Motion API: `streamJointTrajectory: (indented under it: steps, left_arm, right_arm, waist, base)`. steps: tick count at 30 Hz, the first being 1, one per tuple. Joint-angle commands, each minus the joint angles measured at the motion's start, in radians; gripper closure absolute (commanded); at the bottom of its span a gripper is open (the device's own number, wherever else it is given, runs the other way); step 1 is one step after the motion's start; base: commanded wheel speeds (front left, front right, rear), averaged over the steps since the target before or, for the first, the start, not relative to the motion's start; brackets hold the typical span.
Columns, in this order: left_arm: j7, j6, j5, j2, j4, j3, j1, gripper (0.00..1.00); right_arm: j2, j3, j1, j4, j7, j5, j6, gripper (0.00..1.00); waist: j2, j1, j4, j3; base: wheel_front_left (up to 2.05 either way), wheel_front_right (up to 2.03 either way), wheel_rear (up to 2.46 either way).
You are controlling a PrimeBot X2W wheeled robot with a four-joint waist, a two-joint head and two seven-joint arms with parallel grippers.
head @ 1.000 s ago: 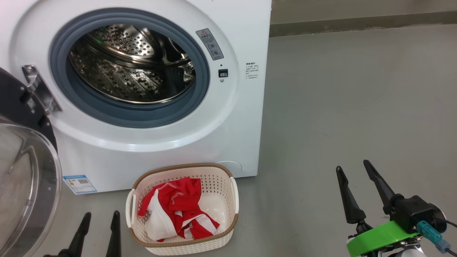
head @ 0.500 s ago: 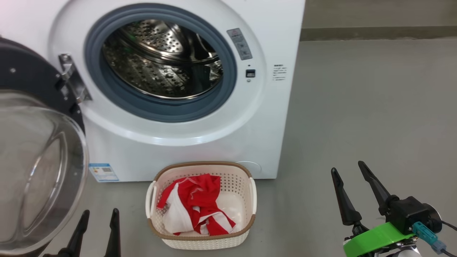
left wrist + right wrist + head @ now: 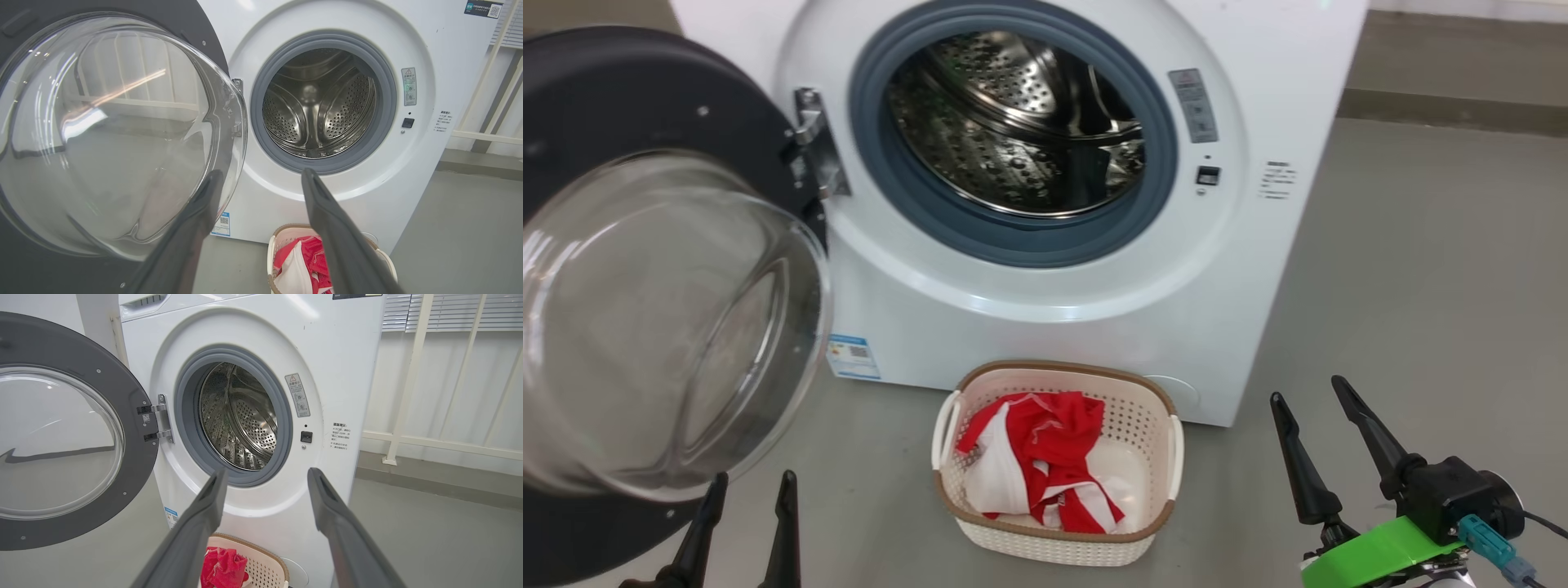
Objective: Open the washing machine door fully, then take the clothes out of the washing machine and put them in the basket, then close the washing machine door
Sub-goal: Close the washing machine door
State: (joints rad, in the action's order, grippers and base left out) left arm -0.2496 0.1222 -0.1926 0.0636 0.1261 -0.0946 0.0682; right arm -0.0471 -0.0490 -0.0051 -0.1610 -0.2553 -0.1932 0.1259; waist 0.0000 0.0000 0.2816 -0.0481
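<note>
The white washing machine (image 3: 1045, 327) stands ahead with its door (image 3: 662, 318) swung wide to the left, glass bowl facing me. Its steel drum (image 3: 1013, 131) holds no clothes that I can see. Red and white clothes (image 3: 1037, 465) lie in the cream basket (image 3: 1058, 539) on the floor in front of the machine. My left gripper (image 3: 750, 483) is open at the lower left, just below the door's rim. At the lower right, my right gripper (image 3: 1305, 390) is open and holds nothing. Both wrist views show the door (image 3: 114, 134) (image 3: 61, 437), the drum (image 3: 318, 106) (image 3: 241, 416) and the basket (image 3: 278, 245) (image 3: 265, 567).
Grey floor (image 3: 1421, 286) spreads to the right of the machine. A wall base runs along the back right (image 3: 1454, 106). White railing posts (image 3: 412, 375) stand beside the machine in the right wrist view.
The head camera has turned left, so the machine, door and basket sit further right in view. Both grippers stay open in about the same places.
</note>
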Motion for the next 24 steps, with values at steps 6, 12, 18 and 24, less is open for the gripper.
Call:
streamJointTrajectory:
  steps: [6, 12, 18, 24]
  left_arm:
    - [-0.012, -0.008, 0.018, 0.013, -0.044, -0.031, 0.001, 0.0]
    - [-0.012, -0.018, 0.018, 0.018, -0.054, -0.035, 0.007, 0.0]
    - [-0.012, -0.039, 0.017, 0.022, -0.074, -0.047, 0.021, 0.0]
    - [-0.012, -0.057, 0.012, 0.018, -0.094, -0.056, 0.035, 0.0]
  right_arm:
    - [-0.005, -0.032, -0.02, 0.029, -0.006, -0.013, 0.005, 0.0]
    - [-0.004, -0.046, -0.012, 0.029, -0.006, -0.021, 0.005, 0.0]
    - [-0.003, -0.061, -0.018, 0.025, -0.006, -0.026, 0.005, 0.0]
    - [-0.003, -0.076, -0.041, 0.014, -0.006, -0.03, 0.005, 0.0]
  waist:
    - [0.0, 0.0, 0.1, -0.017]
    - [0.0, 0.0, 0.15, -0.031]
    - [0.0, 0.0, 0.173, -0.028]
    - [0.0, 0.0, 0.184, -0.017]
  base:
    - [0.0, 0.0, 0.0]
    - [0.0, 0.0, 0.0]
    - [0.0, 0.0, 0.0]
    - [0.0, 0.0, 0.0]
